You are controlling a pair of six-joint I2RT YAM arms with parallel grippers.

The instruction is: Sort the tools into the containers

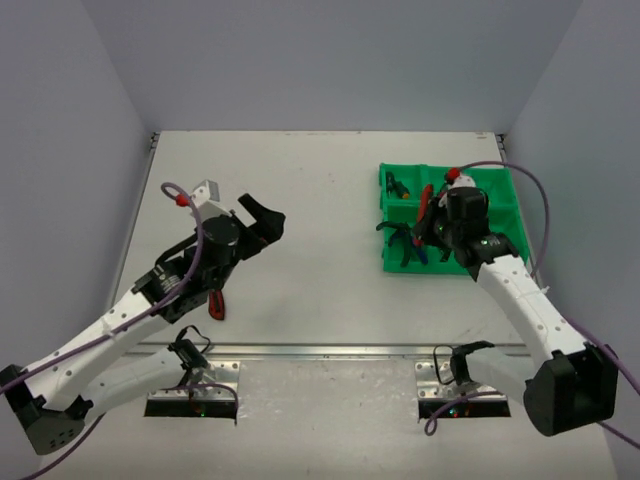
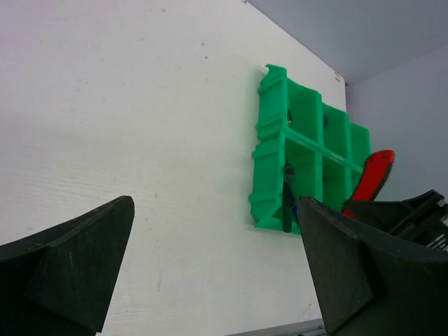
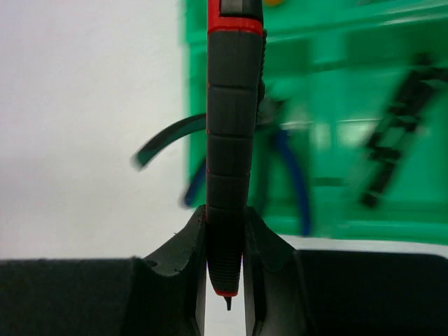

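The green tray (image 1: 497, 188) sits in the right half of the overhead frame on the pale desk (image 1: 320, 200), and the right arm (image 1: 510, 290) reaches up to it from the lower right. In the right wrist view, the right arm's fingers (image 3: 183, 262) pinch the tip of a red-and-grey handled tool (image 3: 227, 140) that stands straight up the middle of the frame. Behind it the tray (image 3: 336, 105) is out of focus. From above, this tool (image 1: 426, 205) shows as a red streak over the tray's left half.

A pair of dark pliers (image 1: 398, 240) lies in the tray's lower left compartment, with one handle sticking out over the left wall. The compartment above it holds a small dark tool (image 1: 400, 187), too small to name.

The left arm's fingers (image 1: 268, 215) are left of centre, well apart from the tray. In the left wrist view these fingers (image 2: 70, 273) are spread wide with only bare desk (image 2: 140, 140) between them, and the tray (image 2: 269, 161) stands at the right of the frame. Another red-handled tool (image 1: 215, 300) lies on the desk at lower left, partly hidden under the left arm.
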